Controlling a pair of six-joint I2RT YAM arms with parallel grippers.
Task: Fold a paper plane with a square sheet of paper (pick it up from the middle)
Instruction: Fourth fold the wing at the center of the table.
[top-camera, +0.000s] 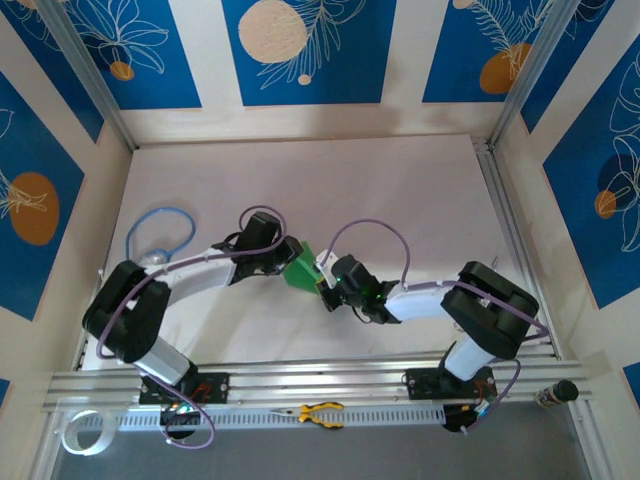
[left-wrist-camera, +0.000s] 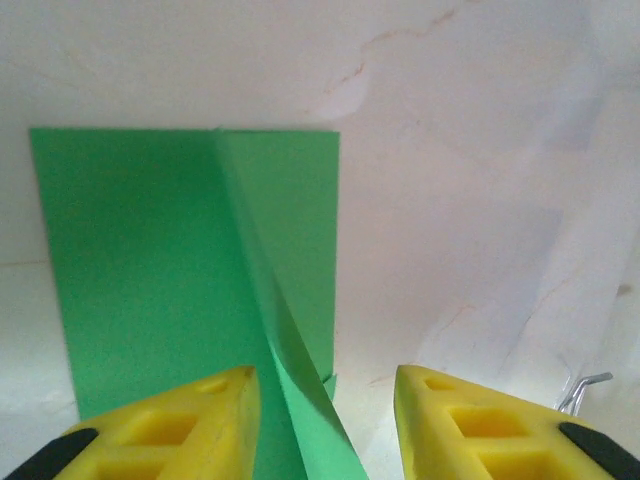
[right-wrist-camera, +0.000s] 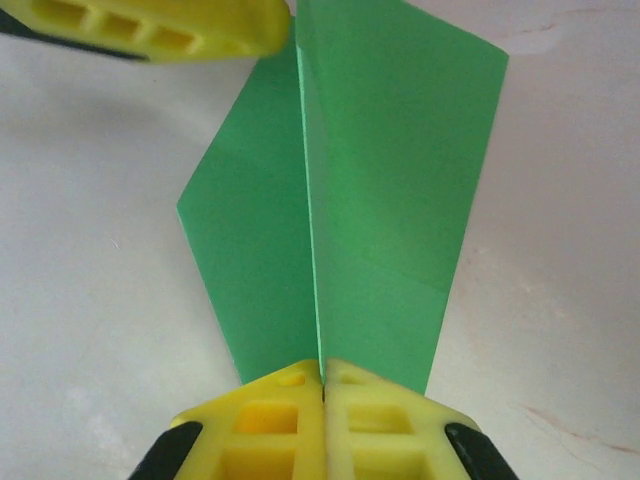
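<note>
Paper (right-wrist-camera: 390, 200) pinched in right end effector (right-wrist-camera: 322, 385), left end effector (left-wrist-camera: 325, 378) seemingly parted

Smooth matt green paper (right-wrist-camera: 400, 180), crisply creased; matt, faintly veined white table (right-wrist-camera: 90, 300).

paper plane (right-wrist-camera: 390, 180) end within right gripper (right-wrist-camera: 322, 385)

Overhead view looks down; 2 close wrist views share paper (right-wrist-camera: 390, 180).
</note>
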